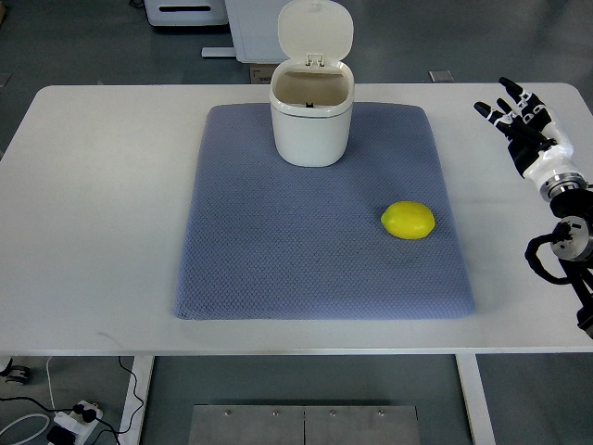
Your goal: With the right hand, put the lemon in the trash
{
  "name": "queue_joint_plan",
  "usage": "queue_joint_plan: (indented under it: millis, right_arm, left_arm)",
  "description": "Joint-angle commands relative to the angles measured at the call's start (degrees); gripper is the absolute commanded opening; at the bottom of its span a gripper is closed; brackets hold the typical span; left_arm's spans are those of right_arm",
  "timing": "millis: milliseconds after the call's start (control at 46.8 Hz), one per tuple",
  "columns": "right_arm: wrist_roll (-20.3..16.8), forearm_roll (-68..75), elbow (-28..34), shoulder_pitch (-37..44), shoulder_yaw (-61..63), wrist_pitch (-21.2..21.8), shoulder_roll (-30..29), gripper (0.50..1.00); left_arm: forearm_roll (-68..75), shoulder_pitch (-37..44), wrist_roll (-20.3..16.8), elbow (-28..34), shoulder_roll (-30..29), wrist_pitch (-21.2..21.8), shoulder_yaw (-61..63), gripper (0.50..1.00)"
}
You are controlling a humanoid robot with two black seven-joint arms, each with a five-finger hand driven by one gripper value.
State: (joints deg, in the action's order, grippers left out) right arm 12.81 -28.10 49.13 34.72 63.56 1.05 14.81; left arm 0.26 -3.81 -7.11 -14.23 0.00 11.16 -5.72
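Note:
A yellow lemon (408, 220) lies on the right part of a blue-grey mat (278, 250). A small white trash bin (311, 113) stands at the mat's far edge with its lid flipped up and its mouth open. My right hand (519, 113) hovers over the bare table at the far right, well to the right of the lemon and apart from it. Its fingers are spread and hold nothing. The left arm does not show.
The white table (102, 204) extends around the mat on every side. Its front edge runs along the bottom, with floor and cables (56, 422) below. White furniture (185, 11) stands behind the table.

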Motion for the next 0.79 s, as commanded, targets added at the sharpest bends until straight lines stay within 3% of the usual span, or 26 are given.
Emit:
queue_joint_plan:
  millis: [0, 769]
  right_arm:
    - [0.03, -0.02, 0.00, 0.00, -0.01, 0.00, 0.05, 1.000]
    - [0.03, 0.07, 0.00, -0.18, -0.01, 0.00, 0.05, 1.000]
  left_arm:
    - [0.00, -0.06, -0.01, -0.01, 0.00, 0.00, 0.01, 1.000]
    - [0.00, 0.47, -0.01, -0.01, 0.00, 0.00, 0.01, 1.000]
